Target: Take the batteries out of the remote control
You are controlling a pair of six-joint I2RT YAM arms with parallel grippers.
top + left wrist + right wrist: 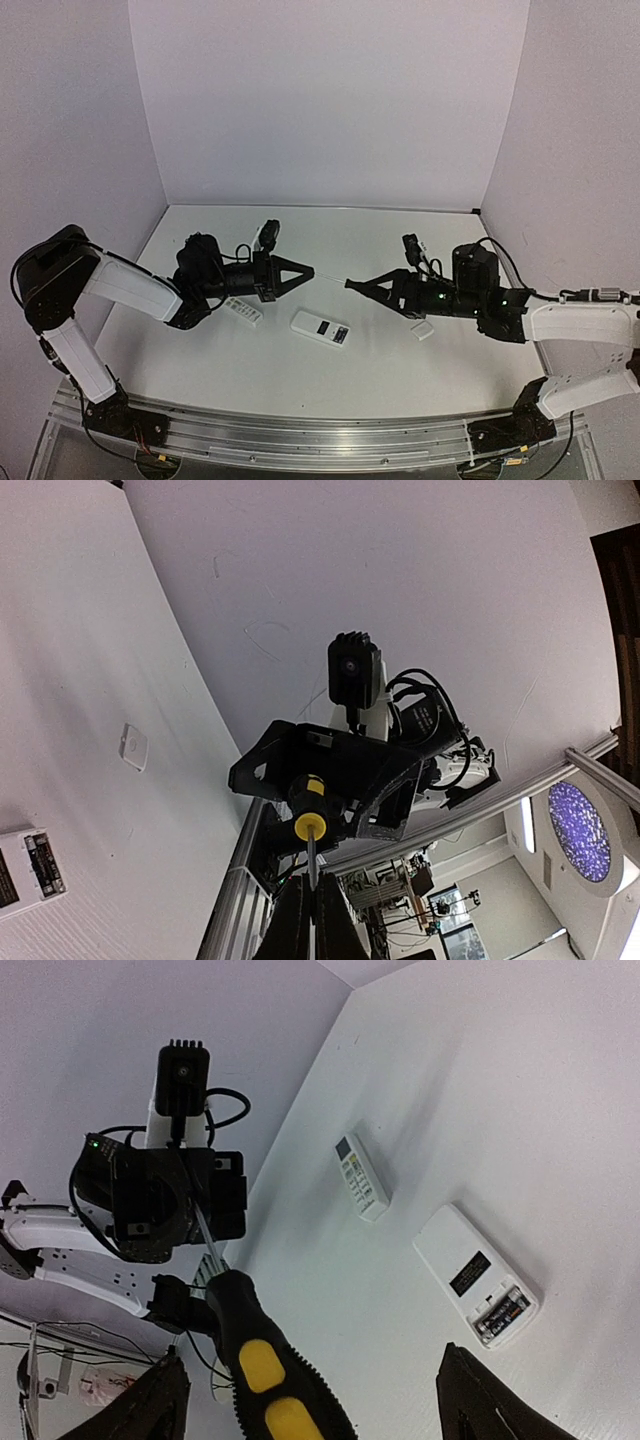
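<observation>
Closest to the right wrist lens, the screwdriver (pixel 252 1355) shows its black-and-yellow handle, with its thin shaft running away toward the other arm. From left to right in the top view, the left gripper (pixel 302 272) is clamped on that shaft near the tip. A slim remote (pixel 243 312) lies on the table (pixel 200 380) beside it, on the near side. The remote (pixel 320 328) lies back up between the two arms, its bay uncovered and the batteries (pixel 500 1312) seated inside. The cover (pixel 422 330) lies apart to its right. The right gripper (pixel 360 287) stands spread wide around the handle without pinching it. The tool hangs by its thin end alone, so I judge the heavy handle could droop or twist in that pinch. It could also snag on the spread jaws if the right arm backs off crooked. Nothing pins the remote, so prying may skid it or flick a cell off the table.
</observation>
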